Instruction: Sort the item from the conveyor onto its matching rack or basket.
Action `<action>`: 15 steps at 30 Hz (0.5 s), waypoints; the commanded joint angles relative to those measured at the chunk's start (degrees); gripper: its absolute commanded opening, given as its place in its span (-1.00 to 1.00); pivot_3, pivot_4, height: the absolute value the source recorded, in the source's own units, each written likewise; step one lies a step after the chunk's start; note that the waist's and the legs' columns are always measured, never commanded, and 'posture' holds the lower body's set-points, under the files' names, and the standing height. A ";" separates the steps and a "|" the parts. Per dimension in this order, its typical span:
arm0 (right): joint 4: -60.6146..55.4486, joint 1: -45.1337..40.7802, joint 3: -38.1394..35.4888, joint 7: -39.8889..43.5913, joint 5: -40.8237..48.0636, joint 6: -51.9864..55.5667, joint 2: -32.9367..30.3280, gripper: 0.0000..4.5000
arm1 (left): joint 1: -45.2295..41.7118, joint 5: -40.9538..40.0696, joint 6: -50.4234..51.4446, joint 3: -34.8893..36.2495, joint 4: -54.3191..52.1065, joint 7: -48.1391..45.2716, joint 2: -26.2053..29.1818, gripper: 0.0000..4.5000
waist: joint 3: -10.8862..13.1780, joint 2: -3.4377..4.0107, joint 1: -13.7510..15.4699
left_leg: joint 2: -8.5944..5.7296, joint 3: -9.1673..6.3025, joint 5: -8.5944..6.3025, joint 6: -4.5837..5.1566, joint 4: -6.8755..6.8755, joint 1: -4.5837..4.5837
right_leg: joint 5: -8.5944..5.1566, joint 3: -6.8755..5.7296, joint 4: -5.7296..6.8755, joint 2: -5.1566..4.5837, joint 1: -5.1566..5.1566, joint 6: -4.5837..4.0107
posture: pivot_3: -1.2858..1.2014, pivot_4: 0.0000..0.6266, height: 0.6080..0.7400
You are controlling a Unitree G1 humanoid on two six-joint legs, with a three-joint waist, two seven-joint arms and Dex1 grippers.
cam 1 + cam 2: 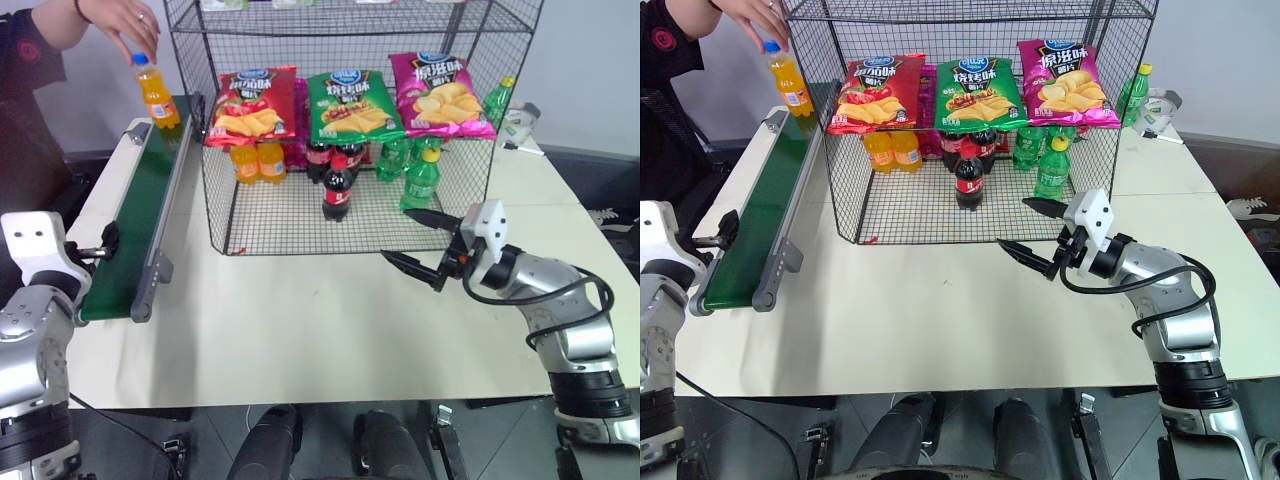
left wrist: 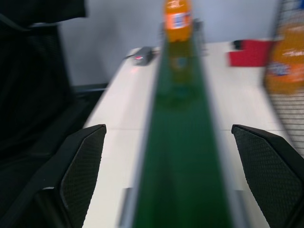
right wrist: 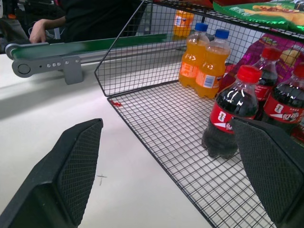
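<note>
The item, an orange soda bottle [image 1: 157, 92] with a blue cap, stands upright at the far end of the conveyor [image 1: 140, 215], and a person's hand [image 1: 125, 22] is on its cap. My left gripper [image 2: 166, 129] is open at the belt's near end, pointing along it at the bottle [image 2: 178, 19], far short of it. The black wire rack [image 1: 280, 215] stands just right of the belt. In front of the rack's open side, my right gripper [image 1: 397, 234] hangs open over the table with nothing between its fingers.
The rack holds crisp bags [image 1: 352, 105] on its upper tier, with orange bottles [image 1: 257, 160], cola bottles [image 1: 337, 188] and green bottles [image 1: 421, 180] below. A person [image 1: 30, 90] stands at the far left. A green bottle [image 1: 497, 100] stands on the table behind the rack.
</note>
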 commanded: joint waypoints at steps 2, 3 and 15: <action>-1.71 -2.00 -0.17 -0.59 0.42 -0.16 0.33 1.00 | -0.82 0.30 -5.07 0.88 0.93 -1.97 0.15 0.97 | 0.00 0.00 0.00 | 0.00 0.00 0.00 0.00 0.00 0.00 | 0.01 0.00 0.00 0.00 -0.01 0.01 | 0.03 -0.52 1.00; -1.83 -2.12 -0.22 -0.69 0.44 -0.06 0.27 1.00 | -0.81 -1.30 -5.91 1.58 1.42 -3.58 -0.34 0.97 | 0.00 0.00 0.00 | 0.00 0.00 0.00 0.00 0.00 0.00 | 0.01 0.00 0.00 0.00 -0.01 0.01 | 0.03 -0.52 1.00; -2.47 -2.11 -0.18 -1.58 0.43 -0.06 0.56 1.00 | -3.14 -1.05 -11.01 0.21 6.77 -4.13 -2.19 0.97 | 0.00 0.00 -0.01 | 0.00 0.00 0.00 0.00 0.02 0.00 | 0.01 0.00 0.00 -0.01 0.00 0.02 | 0.03 -0.52 1.00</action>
